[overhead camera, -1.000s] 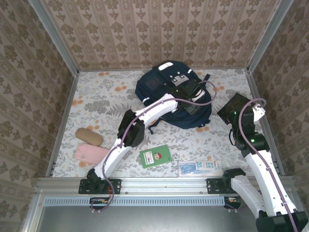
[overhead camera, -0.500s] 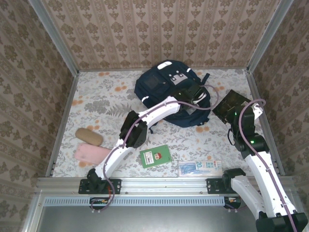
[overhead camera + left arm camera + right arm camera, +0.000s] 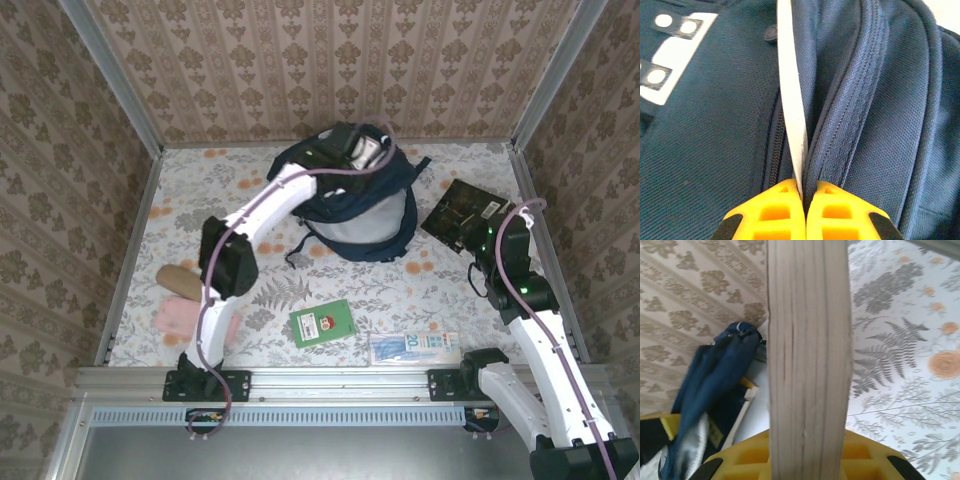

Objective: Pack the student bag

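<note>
The bag (image 3: 385, 215) stands at the far middle of the table (image 3: 200, 205). From above, the left gripper (image 3: 367, 150) sits at its top. The left wrist view adds yellow fingers (image 3: 770, 215) pressed together on the bag's white stripe (image 3: 792, 115). To the right, the right gripper (image 3: 482, 235) clamps a dark book (image 3: 460, 208); its wrist view shows the page edges (image 3: 807, 350).

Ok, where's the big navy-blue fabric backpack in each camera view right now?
Top external: backpack at the table's far centre, the left gripper at its top.
Left wrist: backpack fabric across the frame, its white stripe pinched between the yellow fingers.
Right wrist: backpack at left, behind the book held by the right gripper.
Shared landmark: the left gripper on the backpack's top.
</note>
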Controlling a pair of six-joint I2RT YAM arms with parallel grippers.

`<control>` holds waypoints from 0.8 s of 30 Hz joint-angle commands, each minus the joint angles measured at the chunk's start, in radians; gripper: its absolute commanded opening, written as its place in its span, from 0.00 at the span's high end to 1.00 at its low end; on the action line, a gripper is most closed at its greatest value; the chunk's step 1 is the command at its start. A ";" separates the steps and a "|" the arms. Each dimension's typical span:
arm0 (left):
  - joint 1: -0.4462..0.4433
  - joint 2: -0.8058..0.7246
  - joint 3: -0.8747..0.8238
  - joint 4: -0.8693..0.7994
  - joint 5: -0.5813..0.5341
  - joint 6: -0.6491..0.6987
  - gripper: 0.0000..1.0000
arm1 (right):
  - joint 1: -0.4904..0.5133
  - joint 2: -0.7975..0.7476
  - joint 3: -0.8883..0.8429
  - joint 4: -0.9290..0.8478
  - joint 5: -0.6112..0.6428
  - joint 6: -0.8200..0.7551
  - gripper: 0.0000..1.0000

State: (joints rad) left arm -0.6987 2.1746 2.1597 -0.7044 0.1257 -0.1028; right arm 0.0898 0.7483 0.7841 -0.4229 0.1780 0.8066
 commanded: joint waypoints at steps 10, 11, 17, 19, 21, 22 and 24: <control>0.171 -0.180 -0.109 0.177 0.325 -0.333 1.00 | 0.004 0.027 0.028 0.276 -0.376 0.238 1.00; 0.175 -0.182 -0.111 0.185 0.341 -0.350 1.00 | 0.004 0.040 0.023 0.296 -0.402 0.286 1.00; 0.190 -0.215 -0.154 0.255 0.377 -0.431 1.00 | 0.019 0.182 -0.027 0.457 -0.536 0.561 1.00; 0.197 -0.224 -0.162 0.280 0.395 -0.459 1.00 | 0.033 0.206 -0.034 0.492 -0.515 0.583 1.00; 0.201 -0.231 -0.159 0.281 0.406 -0.468 1.00 | 0.051 0.221 -0.030 0.493 -0.465 0.565 1.00; 0.203 -0.235 -0.157 0.279 0.412 -0.471 1.00 | 0.059 0.232 -0.028 0.500 -0.445 0.548 1.00; 0.209 -0.242 -0.161 0.279 0.422 -0.473 1.00 | 0.068 0.266 -0.027 0.530 -0.430 0.520 1.00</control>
State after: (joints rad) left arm -0.5064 2.0407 1.9888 -0.5228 0.4908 -0.5224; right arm 0.1455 1.0035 0.7422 -0.0547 -0.2695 1.2964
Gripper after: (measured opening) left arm 0.043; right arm 0.184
